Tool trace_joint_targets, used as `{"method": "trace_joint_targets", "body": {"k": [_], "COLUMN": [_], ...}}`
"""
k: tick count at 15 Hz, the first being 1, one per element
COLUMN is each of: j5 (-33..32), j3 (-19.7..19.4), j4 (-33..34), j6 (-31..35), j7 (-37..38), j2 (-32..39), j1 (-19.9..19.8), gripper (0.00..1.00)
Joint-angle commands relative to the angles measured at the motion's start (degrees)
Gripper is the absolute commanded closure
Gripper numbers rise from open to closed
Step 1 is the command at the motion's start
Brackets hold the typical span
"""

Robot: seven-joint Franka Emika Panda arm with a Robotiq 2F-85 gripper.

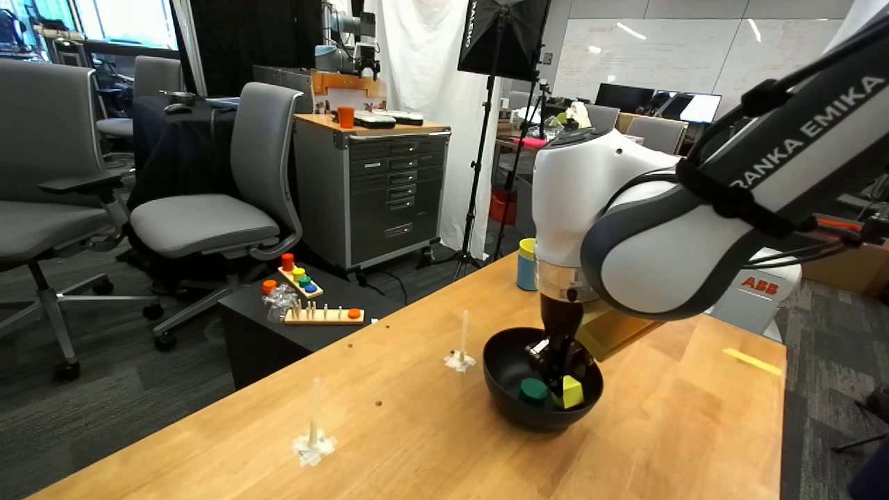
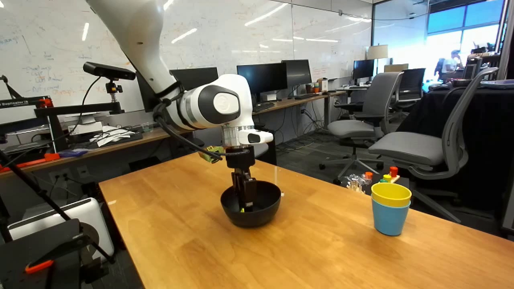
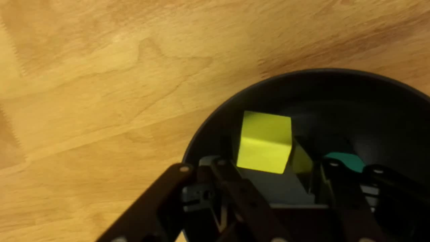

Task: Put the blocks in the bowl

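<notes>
Inside the bowl (image 2: 257, 220), toward one side, see the yellow block (image 3: 265, 144), with the green block (image 1: 533, 391) close by and partly hidden in the wrist view. By eye, would judge both light and stiff, perhaps wood or firm plastic, so hard to crush or break; on such flat, dull faces, would not expect much slip. Best gripped low and square across two opposite faces, avoiding the corners for fear of a twist. Note the gripper (image 3: 272, 162) pointing down into the bowl, astride the yellow block, with jaws parted only a little beyond its sides. Appears to clamp nothing; cannot tell, in such shadow, about a light touch on one face. Had best rise straight up, to miss the bowl's wall.
</notes>
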Motion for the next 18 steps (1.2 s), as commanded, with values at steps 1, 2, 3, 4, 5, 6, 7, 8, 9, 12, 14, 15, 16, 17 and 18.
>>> {"method": "trace_joint_targets", "body": {"k": [1, 2, 3, 4, 5, 6, 7, 8, 9, 12, 14, 15, 16, 17, 18], "j5": [-1.01, -0.80, -0.55, -0.22, 0.04, 0.46, 0.92, 1.73, 2.48, 5.23, 8.62, 10.98, 12.88, 14.61, 11.05], "j3": [-0.39, -0.21, 0.03, 0.39, 0.72, 1.21, 1.81, 2.72, 3.51, 6.50, 9.45, 11.23, 12.44, 13.35, 10.85], "j4": [-0.63, -0.56, -0.49, -0.46, -0.45, -0.44, -0.34, -0.33, -0.18, -0.01, -0.11, 0.05, 0.86, 2.26, 1.27], "j6": [0.47, 0.48, 0.52, 0.58, 0.66, 0.64, 0.38, 0.04, -0.53, -1.52, -2.83, -4.17, -6.82, -10.05, -5.29], "j7": [-0.52, -0.76, -1.11, -1.64, -2.19, -2.88, -3.75, -4.96, -6.00, -10.87, -17.22, -21.73, -25.61, -29.37, -22.04], "j2": [-1.01, -1.18, -1.47, -1.96, -2.47, -3.29, -4.04, -5.31, -6.49, -10.61, -13.69, -15.03, -16.09, -16.53, -14.07], "j1": [0.80, 0.70, 0.57, 0.37, 0.19, -0.08, -0.38, -0.83, -1.15, -2.60, -4.74, -6.18, -7.31, -8.35, -5.54], "gripper": [0.18, 0.12, 0.02, 0.00, 0.00, 0.00, 0.00, 0.00, 0.00, 0.00, 0.00, 0.00, 0.00, 0.00, 0.00]}}
